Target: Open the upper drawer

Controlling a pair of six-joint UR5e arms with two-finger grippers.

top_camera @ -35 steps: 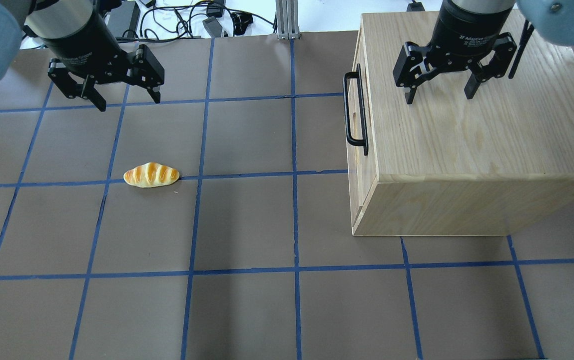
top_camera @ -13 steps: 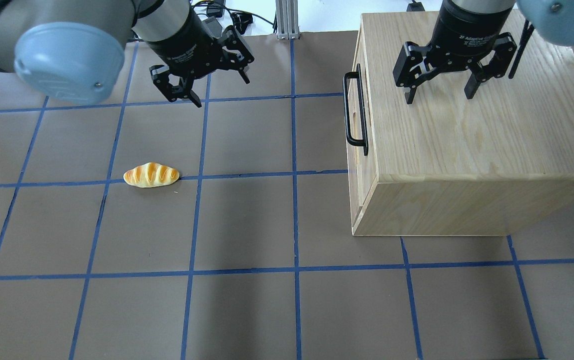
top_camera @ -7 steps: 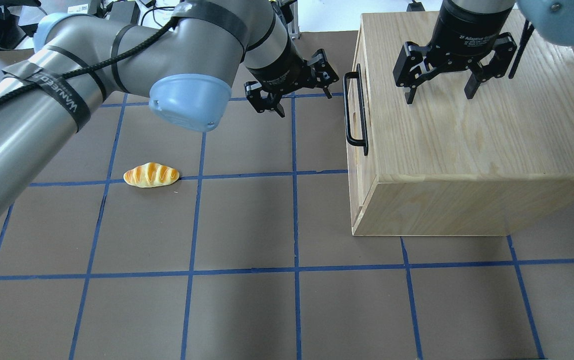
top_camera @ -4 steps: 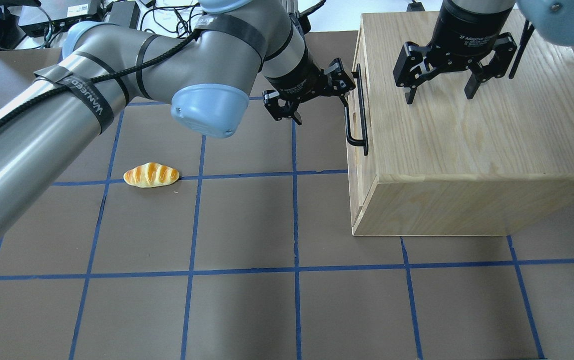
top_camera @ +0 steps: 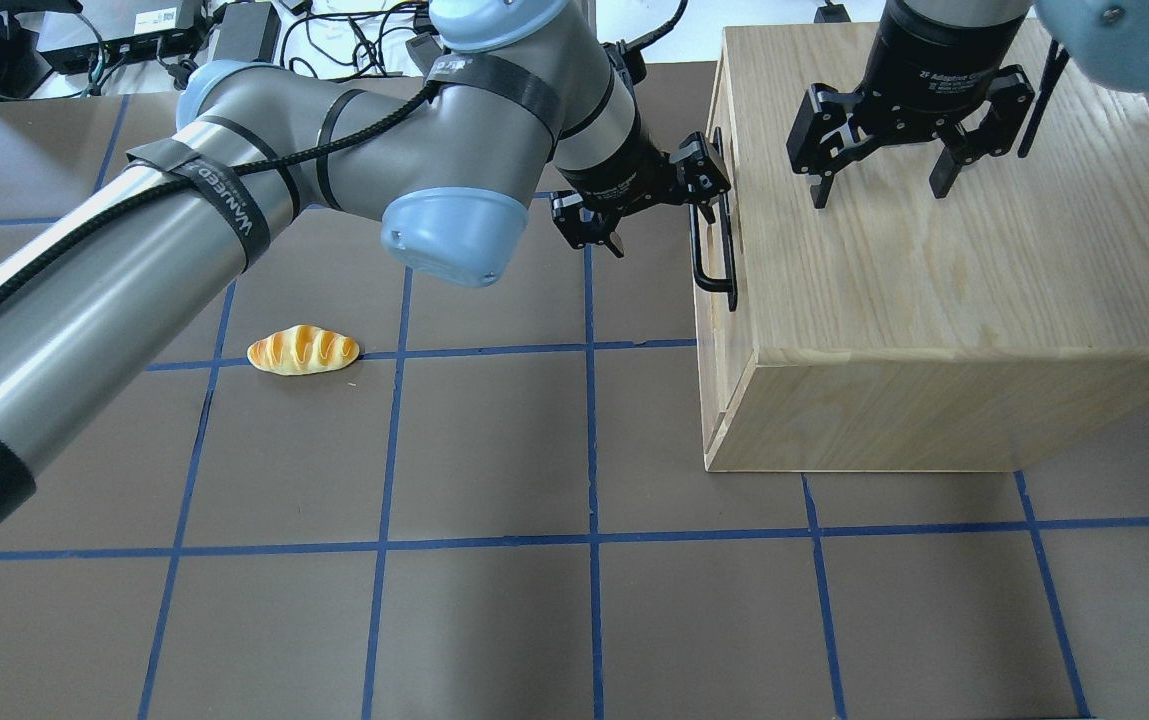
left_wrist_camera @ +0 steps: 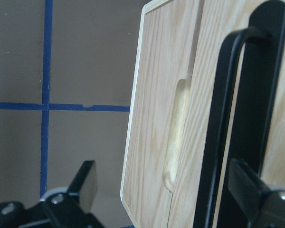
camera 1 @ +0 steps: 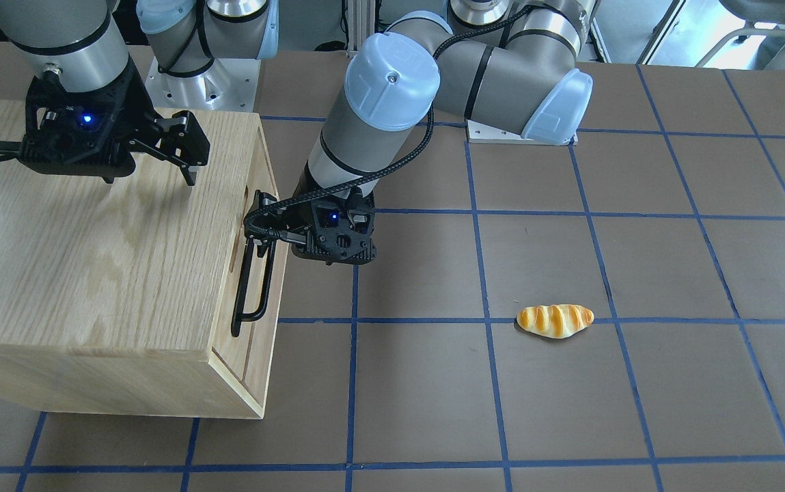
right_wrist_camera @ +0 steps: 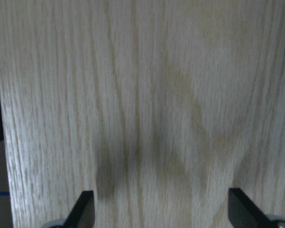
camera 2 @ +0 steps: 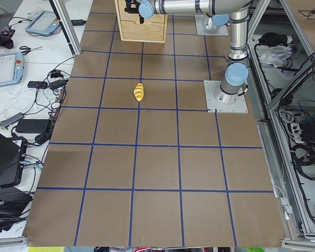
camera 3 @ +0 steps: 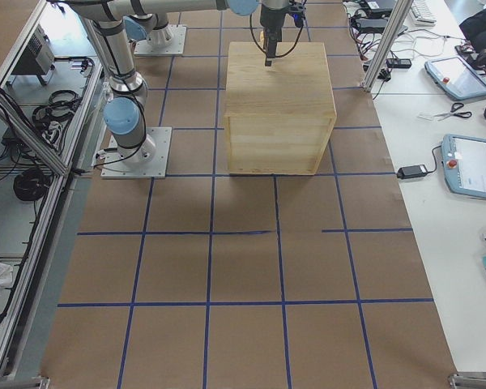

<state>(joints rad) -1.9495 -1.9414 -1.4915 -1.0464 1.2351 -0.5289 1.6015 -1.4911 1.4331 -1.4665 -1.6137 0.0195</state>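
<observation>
The light oak cabinet (top_camera: pixel 934 280) stands at the right of the table. Its upper drawer (top_camera: pixel 717 120) is shut, front flush, with a long black bar handle (top_camera: pixel 712 225) that also shows in the front view (camera 1: pixel 255 287). My left gripper (top_camera: pixel 662 215) is open at the far end of the handle, level with the drawer front. In the left wrist view the handle (left_wrist_camera: pixel 232 118) rises just beside one of the fingers (left_wrist_camera: pixel 244 180), untouched. My right gripper (top_camera: pixel 879 190) is open and empty, hovering over the cabinet top (right_wrist_camera: pixel 147 95).
A toy bread roll (top_camera: pixel 303 350) lies on the brown mat at the left, also in the front view (camera 1: pixel 555 320). The lower front panel (left_wrist_camera: pixel 156 95) with a cut-out grip sits beside the drawer front. Cables and boxes lie beyond the far edge.
My left arm has swept from the far left across the table to the drawer handle, gripper still open. The right arm, the cabinet and the roll have not moved.
</observation>
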